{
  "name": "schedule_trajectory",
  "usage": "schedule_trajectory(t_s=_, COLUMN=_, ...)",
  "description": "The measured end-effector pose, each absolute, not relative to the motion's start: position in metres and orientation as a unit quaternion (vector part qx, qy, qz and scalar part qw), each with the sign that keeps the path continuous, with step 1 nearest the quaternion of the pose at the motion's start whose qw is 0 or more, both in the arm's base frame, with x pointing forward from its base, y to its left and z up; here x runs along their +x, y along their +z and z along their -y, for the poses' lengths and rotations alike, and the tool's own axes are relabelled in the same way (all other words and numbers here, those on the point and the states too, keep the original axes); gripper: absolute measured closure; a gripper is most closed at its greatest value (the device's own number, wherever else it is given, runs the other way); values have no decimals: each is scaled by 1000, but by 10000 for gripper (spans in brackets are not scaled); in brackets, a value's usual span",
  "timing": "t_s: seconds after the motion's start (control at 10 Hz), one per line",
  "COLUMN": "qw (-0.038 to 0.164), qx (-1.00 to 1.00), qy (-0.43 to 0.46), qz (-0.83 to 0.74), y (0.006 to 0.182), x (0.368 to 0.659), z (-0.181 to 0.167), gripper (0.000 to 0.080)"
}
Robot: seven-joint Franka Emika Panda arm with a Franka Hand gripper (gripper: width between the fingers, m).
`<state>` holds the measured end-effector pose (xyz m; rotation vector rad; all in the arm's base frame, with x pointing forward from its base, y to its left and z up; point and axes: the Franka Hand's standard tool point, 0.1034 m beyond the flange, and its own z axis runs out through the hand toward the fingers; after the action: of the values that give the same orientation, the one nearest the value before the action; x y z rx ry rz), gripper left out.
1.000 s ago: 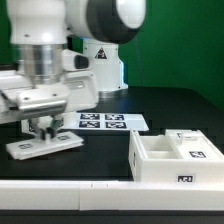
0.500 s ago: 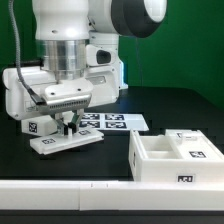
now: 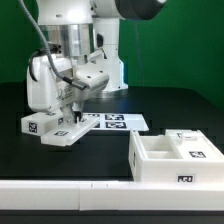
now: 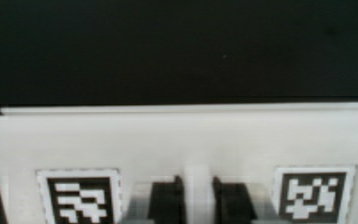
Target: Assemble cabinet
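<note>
My gripper [image 3: 68, 110] is shut on a flat white cabinet panel [image 3: 52, 129] with black-and-white tags. It holds the panel about level, just above the black table at the exterior view's left. In the wrist view the panel [image 4: 176, 135] fills the frame below the dark table, with a tag on each side of my gripper [image 4: 201, 195]. The dark fingers [image 4: 163, 198] clamp a narrow white ridge of the panel. The open white cabinet box [image 3: 160, 158], with inner compartments and tags, sits on the table at the exterior view's lower right, apart from the gripper.
The marker board [image 3: 115, 122] lies flat on the table between the held panel and the box. The white robot base [image 3: 108, 62] stands behind it. A white ledge [image 3: 60, 195] runs along the near table edge. A green wall lies behind.
The arm has swung and turned at the wrist. The held panel has turned while staying about level and risen slightly, its tagged end toward the exterior view's left.
</note>
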<state>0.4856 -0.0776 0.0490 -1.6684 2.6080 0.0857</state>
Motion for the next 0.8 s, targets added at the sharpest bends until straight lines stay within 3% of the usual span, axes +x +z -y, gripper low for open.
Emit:
schedule_trajectory(t_s=0.3, qw=24, qx=-625, qy=25, qz=-780, y=49, x=486, z=77, gripper=735)
schedule_trajectory(t_s=0.5, qw=17, qx=-759, qy=-5, qz=-651, y=64, x=495, z=53, gripper=735)
schedule_trajectory(t_s=0.8, qw=17, qx=-836, qy=-4, qz=-549, y=64, x=491, z=43, gripper=735)
